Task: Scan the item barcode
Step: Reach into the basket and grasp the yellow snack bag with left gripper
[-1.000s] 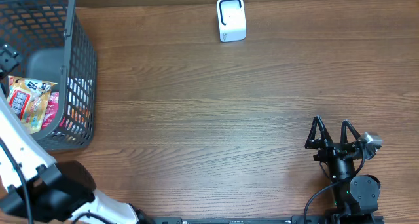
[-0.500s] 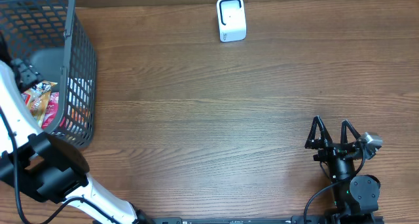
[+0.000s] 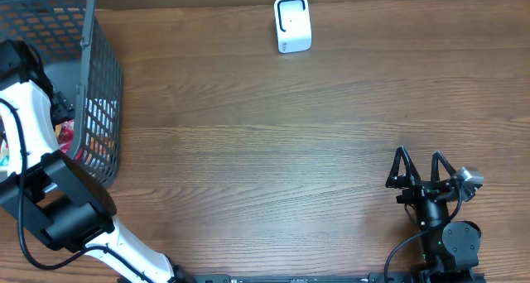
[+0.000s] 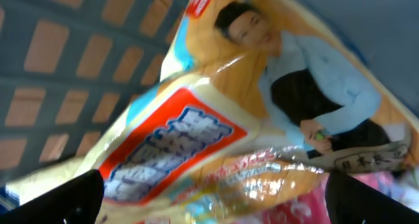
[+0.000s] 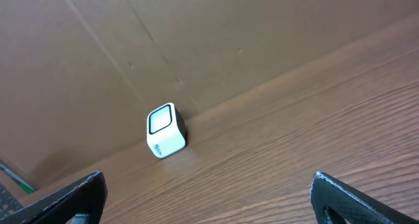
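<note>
Jaws on the right gripper stand spread and empty by the near right corner of the worktop. Further back, at the left edge, my left gripper is inside the grey basket, jaws wide apart with nothing pinched, right over the snack packet lying there. I judge that packet light, soft, crinkly and slick, so I'd pinch a flat sealed edge rather than the puffed middle, and gently. I can't see a barcode on this face. Farthest off, the white scanner sits at the far edge.
</note>
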